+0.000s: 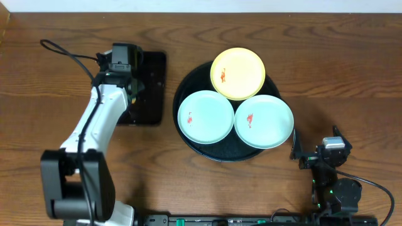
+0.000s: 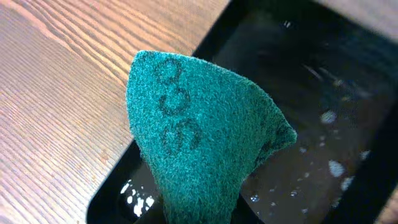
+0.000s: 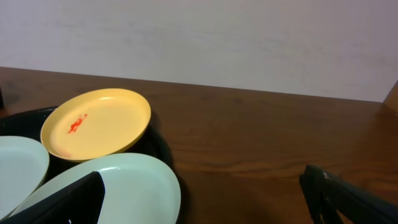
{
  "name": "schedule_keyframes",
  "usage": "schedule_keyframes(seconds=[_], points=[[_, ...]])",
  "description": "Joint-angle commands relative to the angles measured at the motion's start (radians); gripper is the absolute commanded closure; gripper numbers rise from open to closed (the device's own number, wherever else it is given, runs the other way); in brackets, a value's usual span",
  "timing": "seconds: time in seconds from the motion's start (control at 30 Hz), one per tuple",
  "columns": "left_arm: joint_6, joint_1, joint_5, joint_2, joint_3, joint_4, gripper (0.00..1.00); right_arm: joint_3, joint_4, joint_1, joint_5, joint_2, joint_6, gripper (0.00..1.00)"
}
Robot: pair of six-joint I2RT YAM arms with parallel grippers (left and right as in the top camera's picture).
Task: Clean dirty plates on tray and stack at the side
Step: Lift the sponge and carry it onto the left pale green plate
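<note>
Black right gripper [image 3: 200, 180] wide open, empty, near counter's [image 1: 38, 94] front right corner. Round tray [image 1: 188, 79] mid-counter carries left mint plate [image 1: 206, 117], right mint plate [image 1: 264, 121] in front, yellow plate [image 1: 237, 73] behind, all red-smeared. Left gripper [image 1: 129, 78] clamps green scouring pad [image 2: 199, 137] over rectangular tray [image 1: 154, 88], far-left.

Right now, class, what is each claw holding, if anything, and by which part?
The left claw is shut on the green scouring pad, pinched at its lower end, over the rectangular black tray. The right claw is open and holds nothing.
</note>
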Motion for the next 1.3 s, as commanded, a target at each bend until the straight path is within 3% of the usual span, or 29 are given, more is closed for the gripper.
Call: schedule_keyframes(seconds=[0.0,0.23,0.43,0.67,0.8,0.9,1.1,1.27], points=[[-0.004,-0.003,0.039,-0.161,0.015,0.005,0.92,-0.001,-0.004,-0.006,0.001,-0.001,-0.010,0.01],[-0.005,-0.003,0.406,-0.401,0.015,0.010,0.93,-0.001,-0.004,-0.006,0.001,-0.001,-0.010,0.01],[-0.005,-0.031,0.746,-0.414,0.008,-0.008,0.92,-0.001,-0.004,-0.006,0.002,-0.001,-0.010,0.01],[-0.009,-0.179,0.745,-0.324,-0.020,-0.029,0.92,-0.001,-0.004,-0.006,0.002,-0.001,-0.010,0.01],[-0.011,-0.262,0.619,-0.234,-0.020,-0.058,0.93,-0.001,-0.004,-0.006,0.002,-0.001,-0.010,0.01],[-0.076,-0.306,0.560,-0.154,-0.020,-0.055,0.92,-0.001,-0.004,-0.006,0.002,-0.001,-0.010,0.01],[-0.208,-0.391,0.558,0.053,-0.020,0.093,0.92,-0.001,-0.004,-0.006,0.002,-0.001,-0.010,0.01],[-0.238,-0.449,0.558,0.164,-0.020,0.160,0.92,-0.001,-0.004,-0.006,0.002,-0.001,-0.010,0.01]])
